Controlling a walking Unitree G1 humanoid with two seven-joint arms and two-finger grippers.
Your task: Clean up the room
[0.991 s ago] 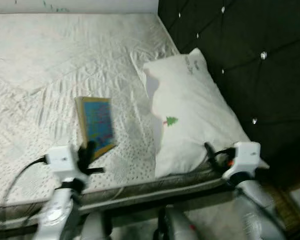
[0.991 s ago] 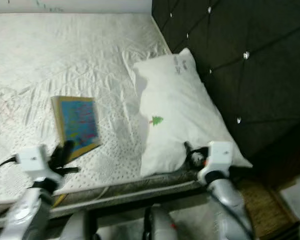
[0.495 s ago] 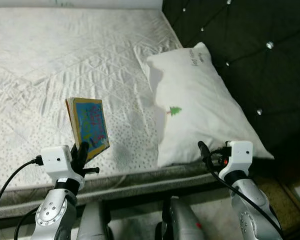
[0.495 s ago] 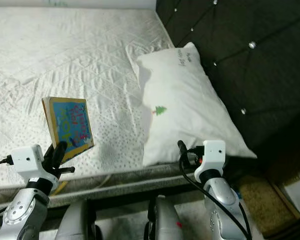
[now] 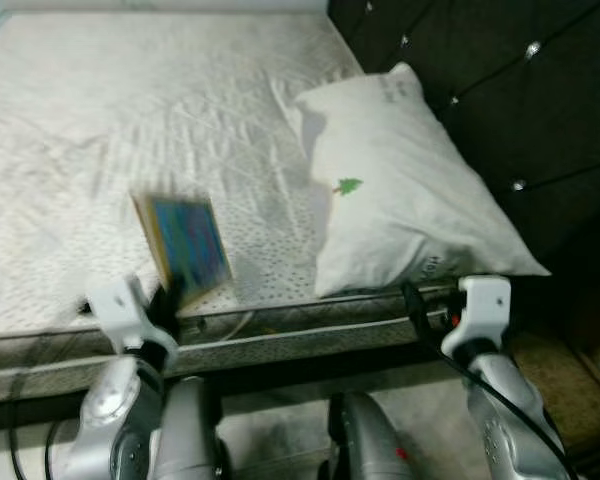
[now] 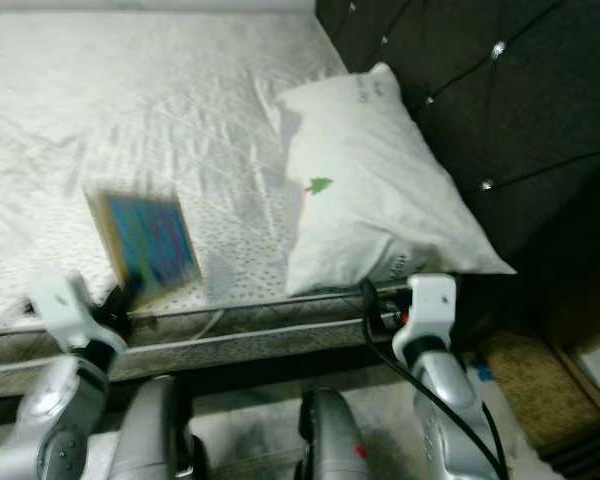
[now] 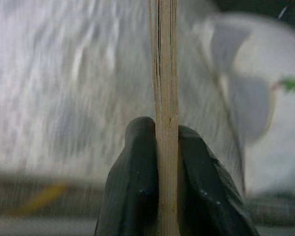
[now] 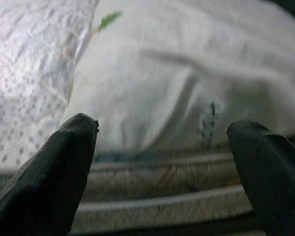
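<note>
A thin book [image 5: 187,245] with a blue patterned cover and tan edges stands lifted off the white bed, above the mattress's near edge. My left gripper [image 5: 166,305] is shut on its lower corner. In the left wrist view the book's edge [image 7: 165,98] runs upright between the two black fingers [image 7: 132,187]. My right gripper [image 5: 412,300] hangs open near the bed's front edge, just below the near end of a white pillow [image 5: 400,190]. The right wrist view looks past its spread fingertips [image 8: 64,167] at the pillow [image 8: 187,88].
The white quilted mattress [image 5: 130,120] stretches away to the left and back. A dark tufted headboard [image 5: 500,90] with shiny studs stands at the right. The pillow bears a small green tree print [image 5: 347,186]. A brown mat [image 6: 525,385] lies on the floor at lower right.
The head view has tilted and pulled back, so the bed edge sits higher in the picture. My left gripper has drawn the book nearer the bed's front edge; it is blurred with motion.
</note>
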